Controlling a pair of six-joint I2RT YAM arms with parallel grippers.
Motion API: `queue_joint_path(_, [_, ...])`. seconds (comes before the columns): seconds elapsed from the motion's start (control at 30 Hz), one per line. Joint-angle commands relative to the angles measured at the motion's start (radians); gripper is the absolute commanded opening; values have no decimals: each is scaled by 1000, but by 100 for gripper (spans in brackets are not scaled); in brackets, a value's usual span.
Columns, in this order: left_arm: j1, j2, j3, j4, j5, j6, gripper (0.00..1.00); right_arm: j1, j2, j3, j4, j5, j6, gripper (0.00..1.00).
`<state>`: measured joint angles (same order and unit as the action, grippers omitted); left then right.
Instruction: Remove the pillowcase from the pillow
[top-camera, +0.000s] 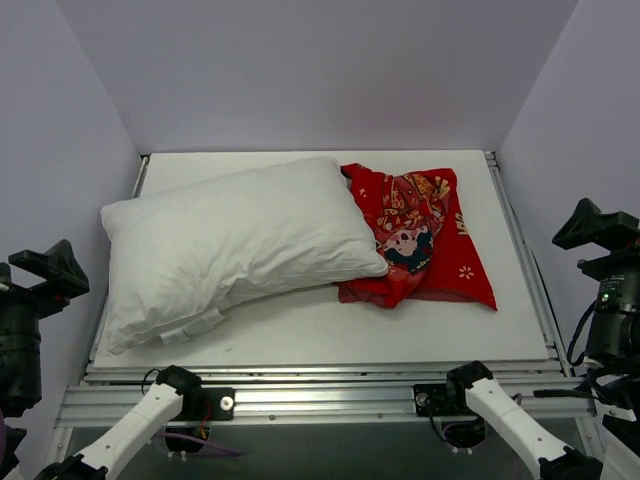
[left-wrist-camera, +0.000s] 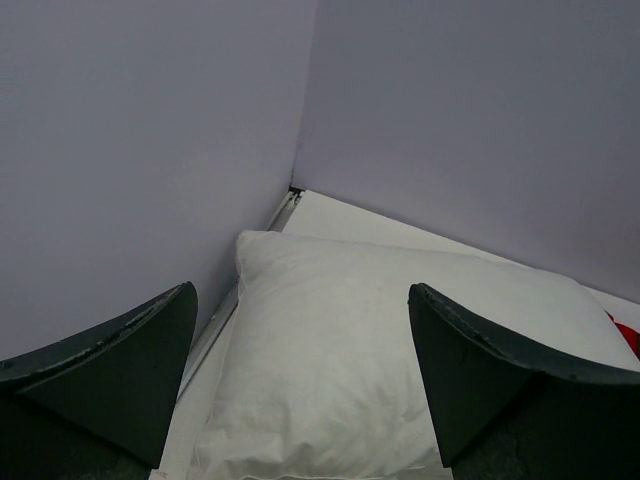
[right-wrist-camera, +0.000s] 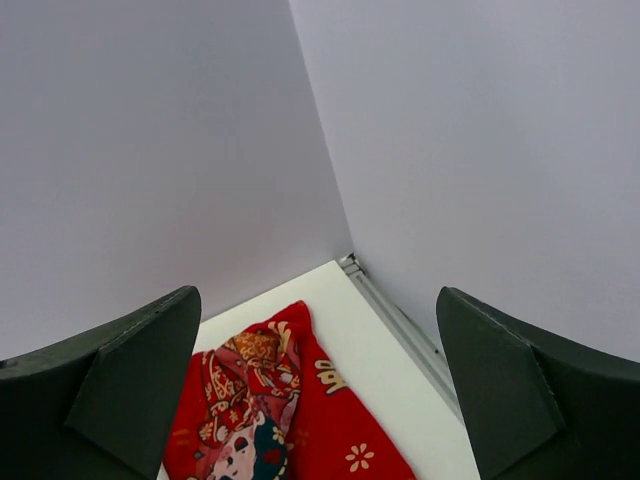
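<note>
From the top view, the pillow (top-camera: 235, 245) lies bare on the left half of the table (top-camera: 400, 335). Its right corner rests over the pillowcase (top-camera: 430, 250), which is crumpled low on the right half. The pillowcase looks flat and is judged to be empty. It would be expected to handle as limp, light cloth, best pinched at a free corner away from the pillow. The pillow is judged soft, bulky and easily dented.

From the left wrist view, the left gripper (left-wrist-camera: 300, 290) is spread wide with nothing held, and the pillow is seen beyond it.

From the right wrist view, the right gripper (right-wrist-camera: 318, 292) is likewise wide apart and empty, above the pillowcase.
</note>
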<state>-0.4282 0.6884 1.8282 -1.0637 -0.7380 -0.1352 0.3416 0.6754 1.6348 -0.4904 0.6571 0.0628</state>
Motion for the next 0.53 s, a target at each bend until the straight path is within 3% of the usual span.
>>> queue_joint_path(0.0, [2, -23, -4, 56, -89, 51, 94, 7, 1, -7, 67, 76, -52, 100])
queue_joint_path(0.5, [-9, -49, -50, 47, -92, 25, 94, 11, 1, -32, 72, 59, -31, 100])
